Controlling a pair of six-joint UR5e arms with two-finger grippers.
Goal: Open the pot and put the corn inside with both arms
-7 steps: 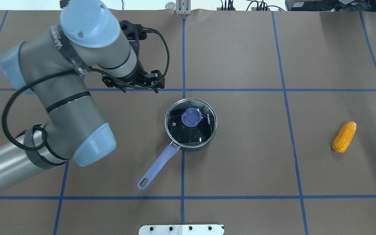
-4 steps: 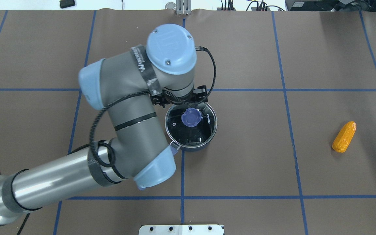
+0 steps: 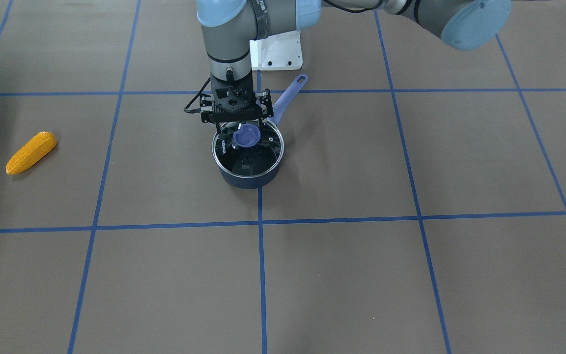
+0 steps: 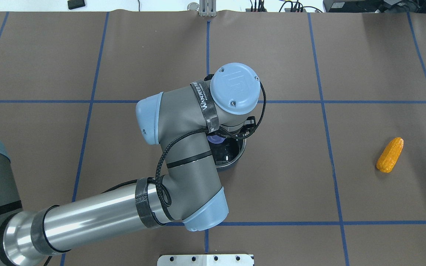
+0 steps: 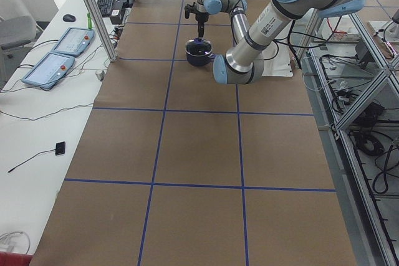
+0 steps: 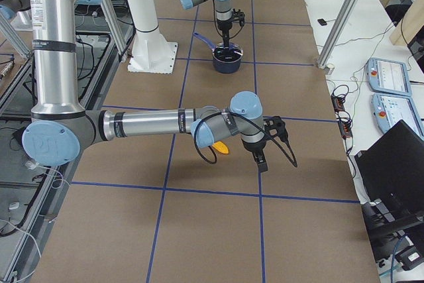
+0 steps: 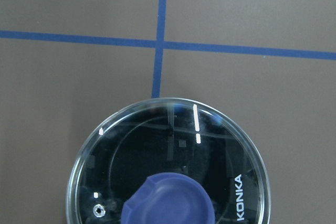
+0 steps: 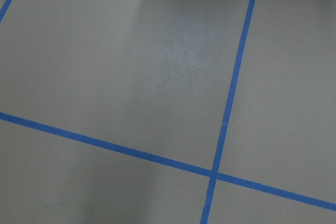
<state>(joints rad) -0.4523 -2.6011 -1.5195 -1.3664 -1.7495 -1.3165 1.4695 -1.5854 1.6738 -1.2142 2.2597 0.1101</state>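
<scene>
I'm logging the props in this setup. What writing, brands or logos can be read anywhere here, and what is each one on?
"KONKA": white letters near the rim of the glass lid.
"WANJEED": white print on the black strap round the left arm; the letters after it are too blurred to read.
"UR": raised logo on the arm's blue cap.
The print on the screens and panels in the side views is too small to read.

Blue tape lines [image 4: 346, 101] grid the brown table cover [image 4: 279, 62]. A white bolted plate [image 4: 205, 259] overlaps one long edge of the cover; two teach pendants [image 5: 73, 40] lie off the opposite edge.
</scene>
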